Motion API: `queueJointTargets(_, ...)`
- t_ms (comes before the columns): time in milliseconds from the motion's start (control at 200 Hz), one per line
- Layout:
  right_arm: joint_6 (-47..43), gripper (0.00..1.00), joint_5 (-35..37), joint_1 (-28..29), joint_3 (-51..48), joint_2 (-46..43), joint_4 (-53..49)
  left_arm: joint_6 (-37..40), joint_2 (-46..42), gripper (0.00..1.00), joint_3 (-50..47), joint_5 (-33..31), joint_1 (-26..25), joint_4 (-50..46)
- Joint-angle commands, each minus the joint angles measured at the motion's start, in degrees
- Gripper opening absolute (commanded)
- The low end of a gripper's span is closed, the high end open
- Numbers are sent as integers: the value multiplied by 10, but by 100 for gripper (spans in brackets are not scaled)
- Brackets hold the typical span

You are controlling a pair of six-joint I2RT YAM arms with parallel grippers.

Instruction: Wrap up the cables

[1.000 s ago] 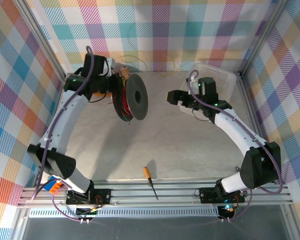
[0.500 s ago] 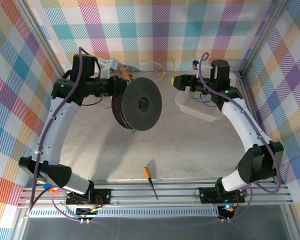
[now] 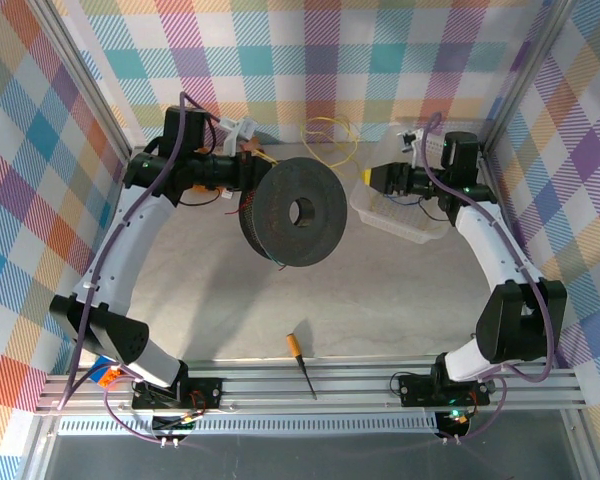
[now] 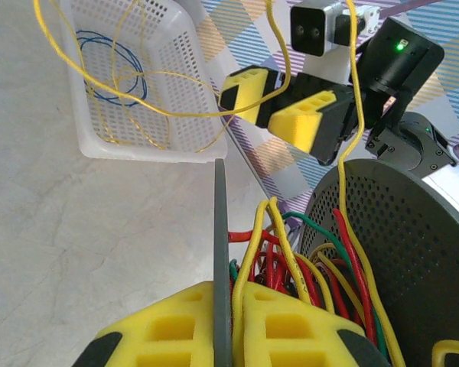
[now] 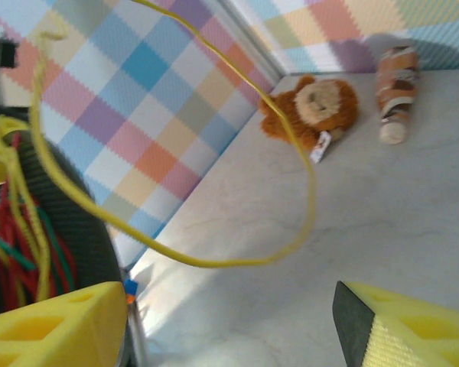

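**Left gripper**: its two yellow fingers are clamping the thin edge of one black spool, which is held up in the air. **Cables**: several yellow strands are lying wound on the spool among red and green ones, with loose loops rising from it toward the right. **Right gripper**, right of the spool: its two fingers are standing apart, and one yellow strand is crossing at them. One white basket, right of the spool, is holding one blue coil and yellow loops. One screwdriver is lying in front of the spool.
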Motion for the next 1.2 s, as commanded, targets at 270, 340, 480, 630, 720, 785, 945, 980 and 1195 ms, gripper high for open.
queueJointTargets(270,-66,76,-20,46,47,12,6,-21,-12,0,1,55,-15,45)
queueJointTargets(340,-65,74,-13,47,60,23,2,-21,-12,0,0,56,-16,47)
queueJointTargets(480,-66,54,-6,47,85,36,-12,-29,-13,0,0,55,-16,52)
queueJointTargets(630,-75,0,84,39,83,40,-56,-84,-19,0,-9,52,-4,97)
queueJointTargets(720,-55,0,207,22,58,35,-79,-181,-34,0,-41,70,33,199)
queueJointTargets(785,-29,0,310,4,25,26,-84,-282,-50,0,-82,86,75,325)
queueJointTargets(945,-11,0,332,-16,-50,0,-57,-546,-63,0,-168,62,166,609)
queueJointTargets(980,-12,0,320,-15,-63,-6,-53,-581,-60,0,-179,45,180,639)
queueJointTargets(1195,-28,0,280,5,-127,-51,-33,-645,-58,0,-190,-80,227,670)
